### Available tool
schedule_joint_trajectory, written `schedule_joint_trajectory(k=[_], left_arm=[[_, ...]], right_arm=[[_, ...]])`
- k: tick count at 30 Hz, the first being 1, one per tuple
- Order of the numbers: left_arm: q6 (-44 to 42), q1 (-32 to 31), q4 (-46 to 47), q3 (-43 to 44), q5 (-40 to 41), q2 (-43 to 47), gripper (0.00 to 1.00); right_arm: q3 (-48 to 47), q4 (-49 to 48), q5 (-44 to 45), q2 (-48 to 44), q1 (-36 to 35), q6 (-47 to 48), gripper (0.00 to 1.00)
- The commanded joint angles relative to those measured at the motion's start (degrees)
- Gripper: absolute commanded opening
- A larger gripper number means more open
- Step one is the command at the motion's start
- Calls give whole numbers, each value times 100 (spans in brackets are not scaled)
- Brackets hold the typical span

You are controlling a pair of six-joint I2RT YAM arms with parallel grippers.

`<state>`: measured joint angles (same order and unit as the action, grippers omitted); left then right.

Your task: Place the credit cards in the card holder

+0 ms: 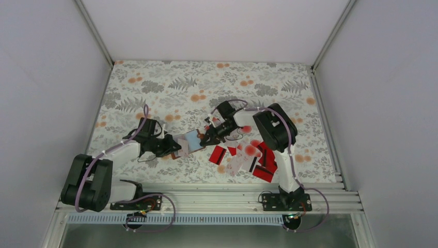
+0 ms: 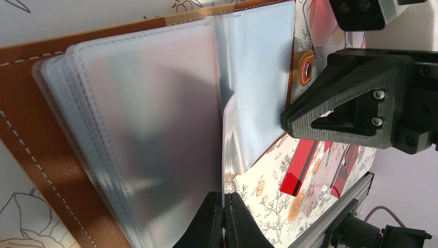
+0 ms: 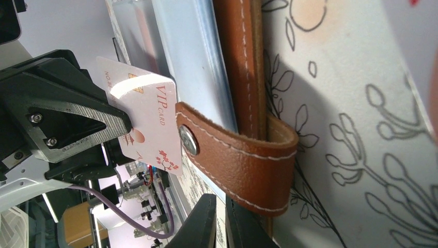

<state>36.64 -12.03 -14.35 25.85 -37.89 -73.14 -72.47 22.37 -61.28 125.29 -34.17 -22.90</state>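
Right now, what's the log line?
left gripper: shut on white credit card | right gripper: shut, beside strap | other credit cards: on table

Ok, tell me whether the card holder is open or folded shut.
Open. The card holder's brown cover is spread, its clear sleeves fan out, and its snap strap is unfastened.

A: Colour of card holder (image 1: 187, 142)?
B: Brown leather, white stitching, frosted blue-grey pockets
A: The credit cards (image 1: 217, 154)?
B: Red with dark stripe, or white with red blotches; desk (image 1: 155, 77) grey ferns, orange blooms
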Motion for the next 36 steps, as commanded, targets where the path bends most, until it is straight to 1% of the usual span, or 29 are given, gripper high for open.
schedule_joint_trajectory(k=[1,15,36], left_arm=[[15,58,103,114,-20,-120,2],[143,104,379,215,-129,-435,2],[467,166,1303,167,-219,-726,2]], right_arm=[[212,210,570,206,22,28,7],[332,312,539,150,23,142,5],[457,432,538,93,23,259,4]])
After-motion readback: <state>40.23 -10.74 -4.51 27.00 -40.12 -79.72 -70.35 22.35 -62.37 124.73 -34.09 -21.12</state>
